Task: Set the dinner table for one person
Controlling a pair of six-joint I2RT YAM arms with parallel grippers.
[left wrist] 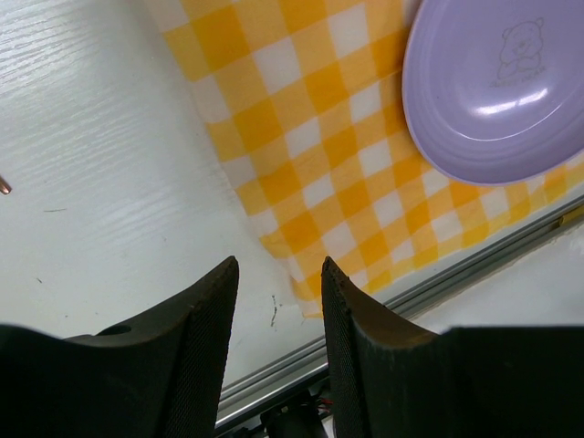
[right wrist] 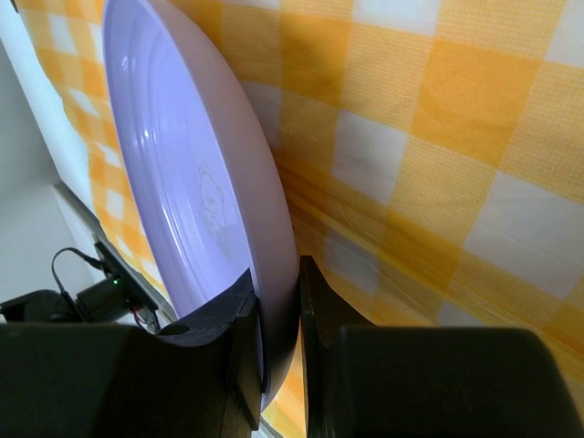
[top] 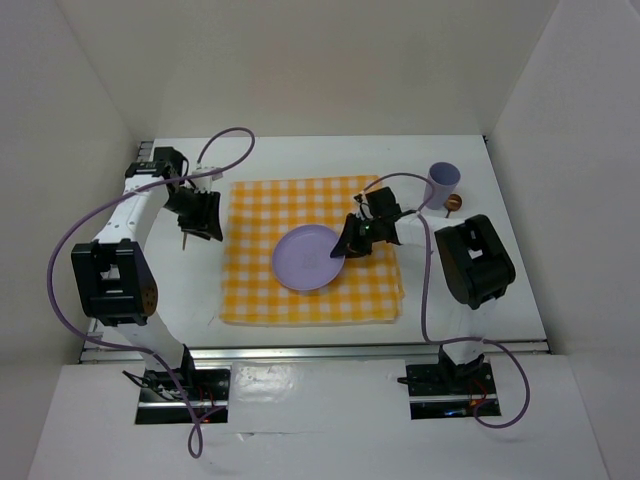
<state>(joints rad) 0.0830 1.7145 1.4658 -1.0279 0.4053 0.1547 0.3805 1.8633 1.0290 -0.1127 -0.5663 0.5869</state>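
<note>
Here, your right tool (right wrist: 277,285) is clenched on the rim of the lilac plate (right wrist: 173,155), which sits on the checked cloth (right wrist: 456,109). Your left tool (left wrist: 278,274) hangs released over the bare worktop (left wrist: 100,137), with the cloth's edge just to its right. 1 purple cup (top: 443,180) stands beyond the right tool; you can't see its contents.

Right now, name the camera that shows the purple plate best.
Top external: the whole plate shows, lying on the checked cloth. Left wrist crops its edge; right wrist sees it obliquely, rim pinched in the right gripper.
</note>
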